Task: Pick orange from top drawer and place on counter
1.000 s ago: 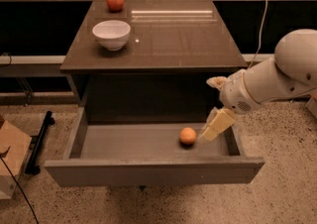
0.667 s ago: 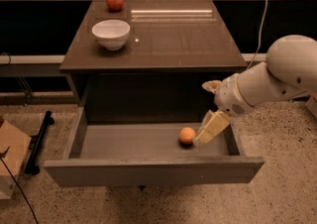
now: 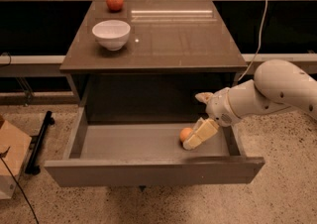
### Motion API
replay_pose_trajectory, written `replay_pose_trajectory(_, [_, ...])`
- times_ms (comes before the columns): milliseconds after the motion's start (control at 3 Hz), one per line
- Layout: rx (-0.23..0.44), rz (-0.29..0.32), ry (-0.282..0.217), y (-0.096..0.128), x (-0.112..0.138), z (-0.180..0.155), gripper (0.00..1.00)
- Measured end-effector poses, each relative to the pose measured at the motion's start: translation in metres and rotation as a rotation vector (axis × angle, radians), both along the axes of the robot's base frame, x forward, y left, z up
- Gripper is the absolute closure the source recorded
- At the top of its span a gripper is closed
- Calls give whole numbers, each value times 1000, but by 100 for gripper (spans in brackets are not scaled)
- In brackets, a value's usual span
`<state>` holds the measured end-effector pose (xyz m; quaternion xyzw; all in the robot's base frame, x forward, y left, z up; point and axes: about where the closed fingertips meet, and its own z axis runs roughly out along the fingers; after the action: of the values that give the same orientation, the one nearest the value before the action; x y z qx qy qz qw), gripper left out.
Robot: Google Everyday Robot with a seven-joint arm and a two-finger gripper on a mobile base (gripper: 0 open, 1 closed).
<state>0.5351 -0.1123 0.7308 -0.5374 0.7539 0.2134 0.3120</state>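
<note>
orange is in the top drawer, on the floor of its right half, nearer the right wall than the left and a bit back from the front panel. It's round, so no long axis and no pointing direction to read off (no stem visible either).

gripper is down inside the drawer, touching or just beside the orange on its right/front side. It angles down-left from the wrist, tip low near the drawer floor. It's spread wide, not clamped; the orange sits against it, but a grip isn't visible.

arm comes in from the right, over the drawer's right wall and below the worktop edge.

Drawer is pulled well out, long axis left-right, low sides, open upward. Bare drawer floor runs left of the orange all the way to the left wall. To the right it's tight: gripper, then the wall.

worktop sits directly above the back of the drawer, its thin front edge overhanging the cavity. white bowl and apple are in the back-left part, near each other but apart. The centre, right and front show bare glossy surface.
</note>
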Motion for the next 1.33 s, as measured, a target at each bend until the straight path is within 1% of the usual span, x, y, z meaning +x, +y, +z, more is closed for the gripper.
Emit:
replay_pose_trajectory(333, [63, -28, 32, 5, 19, -31, 0])
replay_pose_trajectory(667, [91, -57, 83, 7, 30, -64, 0])
replay_pose_trajectory(1000, [79, -75, 127, 5, 33, -87, 0])
replay_pose_trajectory(1333, [59, -119, 174, -3, 31, -109, 3])
